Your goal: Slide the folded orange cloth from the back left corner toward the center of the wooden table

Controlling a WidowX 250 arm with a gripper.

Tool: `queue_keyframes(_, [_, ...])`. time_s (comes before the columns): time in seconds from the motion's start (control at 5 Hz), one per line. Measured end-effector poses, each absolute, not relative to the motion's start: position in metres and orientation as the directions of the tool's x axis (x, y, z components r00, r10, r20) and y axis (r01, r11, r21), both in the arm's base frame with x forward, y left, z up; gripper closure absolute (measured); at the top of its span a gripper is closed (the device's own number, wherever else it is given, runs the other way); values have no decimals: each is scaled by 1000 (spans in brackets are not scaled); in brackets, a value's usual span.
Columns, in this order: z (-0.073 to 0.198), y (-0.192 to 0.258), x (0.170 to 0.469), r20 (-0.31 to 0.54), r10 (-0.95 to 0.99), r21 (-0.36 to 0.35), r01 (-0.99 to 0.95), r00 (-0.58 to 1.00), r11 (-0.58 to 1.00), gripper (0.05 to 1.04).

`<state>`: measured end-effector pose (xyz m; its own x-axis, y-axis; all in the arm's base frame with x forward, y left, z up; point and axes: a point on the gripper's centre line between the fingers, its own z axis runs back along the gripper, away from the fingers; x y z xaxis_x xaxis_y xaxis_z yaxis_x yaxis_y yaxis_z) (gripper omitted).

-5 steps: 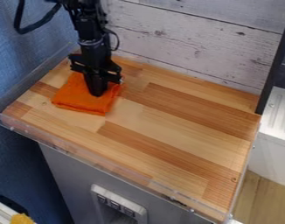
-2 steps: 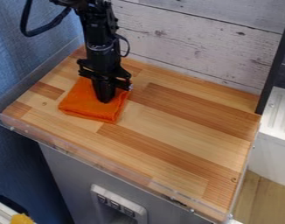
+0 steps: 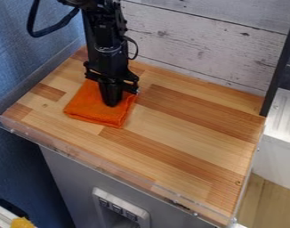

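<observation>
My black gripper (image 3: pixel 111 103) points down onto an orange folded cloth (image 3: pixel 91 107) at the left part of the wooden table. Its tip touches the cloth's upper face, right of the cloth's middle. The cloth lies flat, roughly square, with one edge toward the front. The arm covers part of its back edge. From this angle I cannot tell how far apart the gripper's two sides stand, or whether cloth is pinched between them.
The wooden tabletop (image 3: pixel 189 133) has a clear plastic rim (image 3: pixel 94 162) along its front. A whitewashed plank wall (image 3: pixel 195 40) stands behind, and a blue wall (image 3: pixel 17 67) at the left. A black post (image 3: pixel 281 67) rises at the right corner, beside a white sink unit (image 3: pixel 284 116).
The gripper and the orange cloth have shifted together to the right and slightly toward the front, with the smaller part of that shift since the second frame.
</observation>
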<state>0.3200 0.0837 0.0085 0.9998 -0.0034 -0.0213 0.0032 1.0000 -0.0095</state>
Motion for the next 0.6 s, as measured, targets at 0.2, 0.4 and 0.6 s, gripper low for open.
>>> queue_keyframes(0.2, [11, 77, 316, -56, -13, -21, 12, 998, 1000, 843])
queue_keyframes(0.4, [21, 73, 320, -75, -22, -22, 20, 997, 1000, 596])
queue_keyframes(0.6, [48, 73, 331, -44, -8, -6, 8, 999, 1000, 290])
